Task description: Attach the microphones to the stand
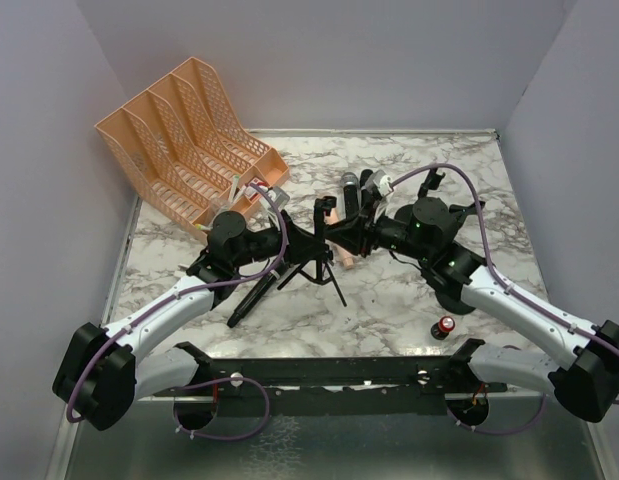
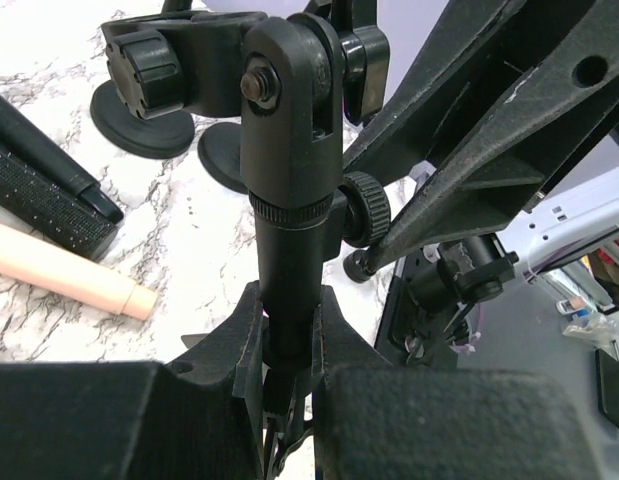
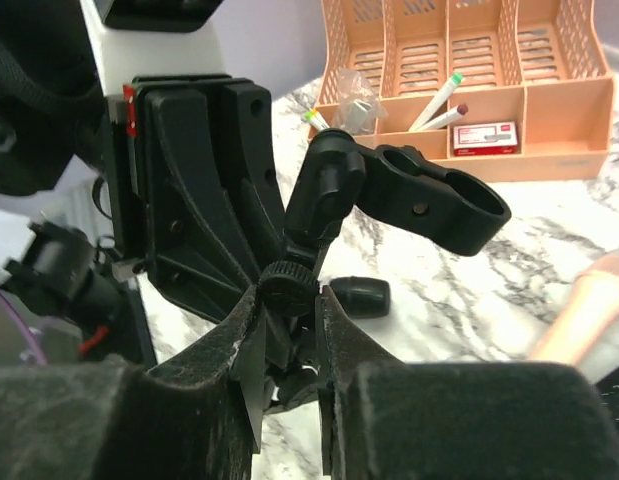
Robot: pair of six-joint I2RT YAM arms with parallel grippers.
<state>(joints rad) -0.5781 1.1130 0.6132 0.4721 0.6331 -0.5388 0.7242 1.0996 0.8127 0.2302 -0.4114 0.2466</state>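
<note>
A black tripod stand (image 1: 320,264) is held up mid-table between both arms. My left gripper (image 1: 294,241) is shut on its upright post (image 2: 289,250). My right gripper (image 1: 361,236) is shut on the stand's small side knob (image 3: 288,288); the stand's empty clip (image 3: 439,197) sits above it. A black microphone with a silver mesh head (image 1: 349,194) lies behind the stand. A peach-pink microphone (image 1: 336,254) lies under the grippers and shows in the left wrist view (image 2: 69,275) and the right wrist view (image 3: 587,312). A black microphone (image 1: 251,294) lies at the front left; another one (image 2: 44,190) lies beside the pink one.
An orange desk organizer (image 1: 189,135) holding pens and small items stands at the back left. A small red-topped battery (image 1: 445,327) stands at the front right. A knob of the stand shows by my right fingers.
</note>
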